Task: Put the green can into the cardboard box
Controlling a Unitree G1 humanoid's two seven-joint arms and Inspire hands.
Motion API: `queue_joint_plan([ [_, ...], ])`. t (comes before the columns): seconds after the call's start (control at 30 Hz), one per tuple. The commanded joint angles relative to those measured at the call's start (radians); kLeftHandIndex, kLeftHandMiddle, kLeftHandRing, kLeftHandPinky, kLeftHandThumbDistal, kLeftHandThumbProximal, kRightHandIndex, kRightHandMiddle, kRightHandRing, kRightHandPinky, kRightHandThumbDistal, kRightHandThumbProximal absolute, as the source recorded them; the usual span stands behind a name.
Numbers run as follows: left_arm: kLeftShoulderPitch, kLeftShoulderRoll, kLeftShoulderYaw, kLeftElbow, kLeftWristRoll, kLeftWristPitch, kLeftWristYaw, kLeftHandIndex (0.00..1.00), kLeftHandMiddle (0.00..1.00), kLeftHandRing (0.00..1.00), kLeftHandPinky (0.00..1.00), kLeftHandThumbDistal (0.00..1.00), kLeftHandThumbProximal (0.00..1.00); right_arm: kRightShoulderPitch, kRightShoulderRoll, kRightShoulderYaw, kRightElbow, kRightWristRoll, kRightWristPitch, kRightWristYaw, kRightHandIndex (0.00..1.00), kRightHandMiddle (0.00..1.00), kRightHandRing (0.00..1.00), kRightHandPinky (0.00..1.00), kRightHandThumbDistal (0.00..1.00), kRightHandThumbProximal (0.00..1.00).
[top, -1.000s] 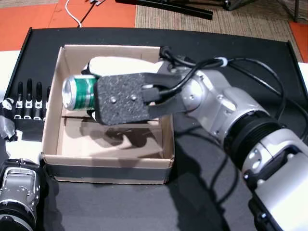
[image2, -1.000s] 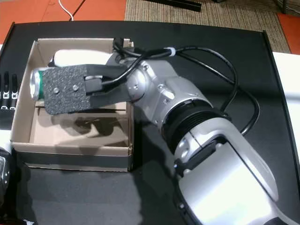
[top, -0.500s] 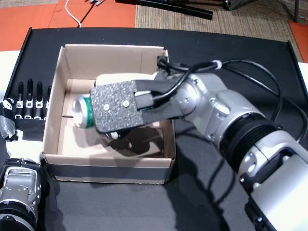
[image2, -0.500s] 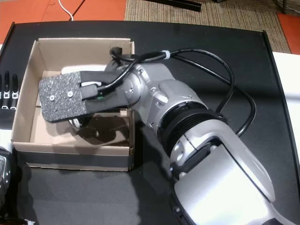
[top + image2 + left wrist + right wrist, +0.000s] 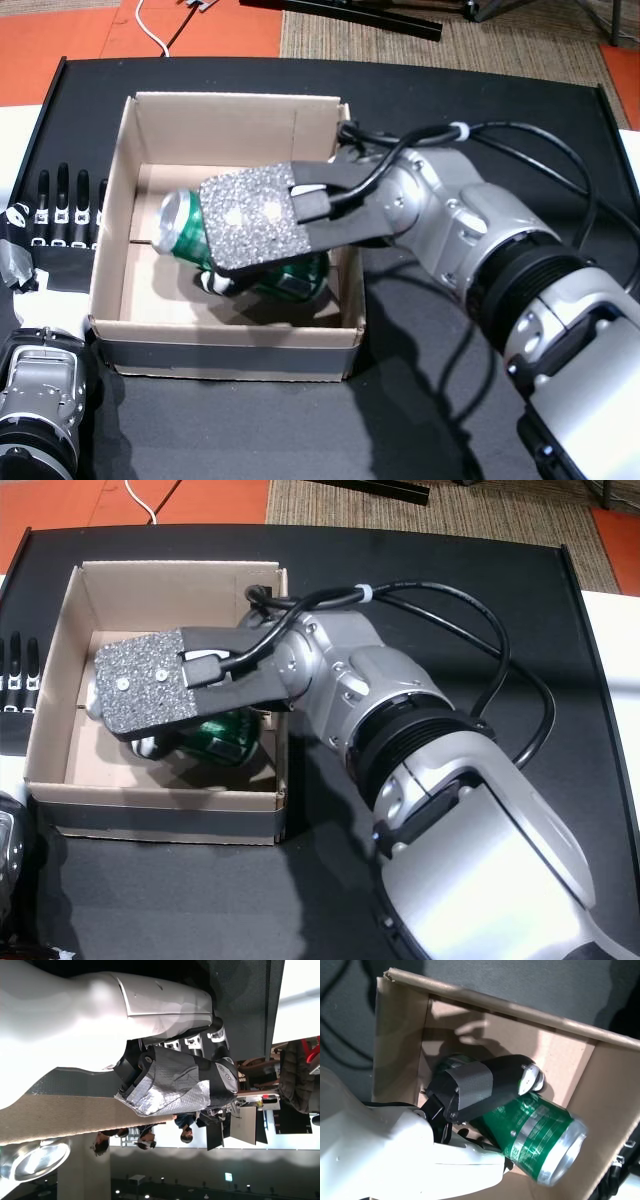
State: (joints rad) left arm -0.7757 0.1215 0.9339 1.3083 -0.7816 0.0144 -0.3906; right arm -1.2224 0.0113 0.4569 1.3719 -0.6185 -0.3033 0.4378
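Note:
The green can [image 5: 183, 226] lies on its side low inside the open cardboard box [image 5: 230, 115], silver top toward the left wall. My right hand [image 5: 255, 225] reaches into the box from the right and is shut on the can, its padded back covering most of it in both head views. In the right wrist view the taped thumb [image 5: 485, 1085] lies across the can [image 5: 535, 1125]. My left hand [image 5: 60, 210] rests flat on the table outside the box's left wall, fingers straight and apart, holding nothing.
The box stands on a black table [image 5: 480, 90]. A black cable [image 5: 540, 150] loops off my right forearm over the table. Orange floor, a woven rug and a white cord [image 5: 150, 30] lie beyond the far edge. The left wrist view shows people far off in the room.
My right hand has come down with the can from higher up near the box's left wall, lower into the box. The can now sits near the box floor. The left hand has not moved.

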Motion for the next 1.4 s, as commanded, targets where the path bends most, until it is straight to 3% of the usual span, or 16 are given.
queue_joint_plan([
  [0.0, 0.045, -0.034, 0.0, 0.034, 0.003, 0.005, 0.055, 0.51, 0.52, 0.62, 0.75, 0.0, 0.53, -0.016, 0.0, -0.022, -0.007, 0.028, -0.015, -0.008, 0.91, 1.0, 1.0, 1.0, 0.82, 0.53],
  [0.07, 0.045, -0.032, 0.002, 0.035, 0.002, 0.007, 0.057, 0.51, 0.52, 0.62, 0.74, 0.0, 0.51, -0.016, 0.001, -0.026, -0.007, 0.031, -0.016, -0.019, 0.91, 1.0, 1.0, 1.0, 0.86, 0.55],
  [0.23, 0.044, -0.03, 0.002, 0.034, 0.003, 0.008, 0.061, 0.51, 0.52, 0.61, 0.72, 0.0, 0.51, -0.019, 0.004, -0.032, -0.006, 0.04, -0.001, -0.022, 0.95, 1.0, 1.0, 1.0, 0.85, 0.51],
  [0.43, 0.049, -0.027, 0.003, 0.035, 0.003, 0.012, 0.045, 0.52, 0.52, 0.62, 0.77, 0.0, 0.51, -0.016, 0.004, -0.043, -0.007, 0.041, -0.01, -0.022, 0.95, 1.0, 1.0, 1.0, 0.83, 0.5],
  [0.53, 0.048, -0.026, -0.001, 0.035, 0.007, 0.011, 0.047, 0.51, 0.51, 0.62, 0.76, 0.0, 0.51, -0.015, 0.004, -0.05, -0.008, 0.043, -0.01, -0.029, 0.94, 1.0, 1.0, 1.0, 0.89, 0.5],
  [0.6, 0.045, -0.026, -0.002, 0.035, 0.008, 0.009, 0.06, 0.51, 0.51, 0.61, 0.76, 0.0, 0.52, -0.013, 0.003, -0.049, -0.01, 0.038, -0.013, -0.057, 0.91, 1.0, 1.0, 1.0, 0.99, 0.5],
  [0.67, 0.042, -0.025, -0.003, 0.035, 0.009, 0.007, 0.073, 0.51, 0.51, 0.61, 0.74, 0.0, 0.54, -0.01, 0.003, -0.047, -0.011, 0.035, -0.016, -0.092, 0.94, 1.0, 1.0, 1.0, 1.0, 0.48],
  [0.77, 0.047, -0.023, -0.004, 0.035, 0.01, 0.008, 0.062, 0.51, 0.52, 0.6, 0.67, 0.0, 0.56, -0.004, -0.009, -0.011, -0.018, -0.005, -0.068, -0.209, 0.99, 1.0, 1.0, 1.0, 0.99, 0.53],
  [0.87, 0.056, -0.019, -0.006, 0.035, 0.011, 0.016, 0.032, 0.51, 0.51, 0.61, 0.74, 0.0, 0.55, 0.009, -0.03, 0.027, -0.032, -0.053, -0.166, -0.414, 1.0, 1.0, 1.0, 1.0, 1.0, 0.49],
  [0.93, 0.057, -0.018, -0.004, 0.036, 0.009, 0.016, 0.03, 0.5, 0.49, 0.6, 0.76, 0.0, 0.55, 0.014, -0.042, 0.054, -0.039, -0.089, -0.205, -0.575, 1.0, 1.0, 1.0, 1.0, 0.94, 0.47],
  [1.03, 0.06, -0.015, -0.005, 0.036, 0.012, 0.013, 0.032, 0.48, 0.5, 0.61, 0.7, 0.01, 0.52, 0.011, -0.059, 0.064, -0.047, -0.114, -0.259, -0.771, 1.0, 1.0, 1.0, 1.0, 0.9, 0.39],
  [1.07, 0.061, -0.014, -0.006, 0.037, 0.013, 0.012, 0.034, 0.48, 0.5, 0.62, 0.68, 0.0, 0.5, 0.008, -0.064, 0.061, -0.048, -0.116, -0.277, -0.813, 1.0, 1.0, 1.0, 1.0, 0.83, 0.39],
  [1.1, 0.061, -0.014, -0.005, 0.037, 0.012, 0.01, 0.038, 0.48, 0.5, 0.61, 0.68, 0.02, 0.48, 0.002, -0.072, 0.062, -0.05, -0.121, -0.294, -0.865, 1.0, 1.0, 1.0, 1.0, 0.92, 0.37],
  [1.13, 0.059, -0.014, -0.002, 0.037, 0.01, 0.011, 0.04, 0.49, 0.5, 0.62, 0.7, 0.0, 0.47, -0.007, -0.082, 0.063, -0.053, -0.128, -0.308, -0.911, 1.0, 1.0, 1.0, 1.0, 0.94, 0.36],
  [1.2, 0.054, -0.013, -0.002, 0.037, 0.009, 0.012, 0.052, 0.49, 0.5, 0.59, 0.68, 0.0, 0.48, -0.026, -0.103, 0.071, -0.058, -0.146, -0.318, -0.982, 1.0, 1.0, 1.0, 1.0, 0.95, 0.39],
  [1.37, 0.053, -0.009, -0.002, 0.036, 0.007, 0.022, 0.032, 0.52, 0.51, 0.63, 0.79, 0.0, 0.56, -0.057, -0.182, 0.109, -0.088, -0.215, -0.323, -1.214, 1.0, 1.0, 1.0, 1.0, 0.99, 0.4],
])
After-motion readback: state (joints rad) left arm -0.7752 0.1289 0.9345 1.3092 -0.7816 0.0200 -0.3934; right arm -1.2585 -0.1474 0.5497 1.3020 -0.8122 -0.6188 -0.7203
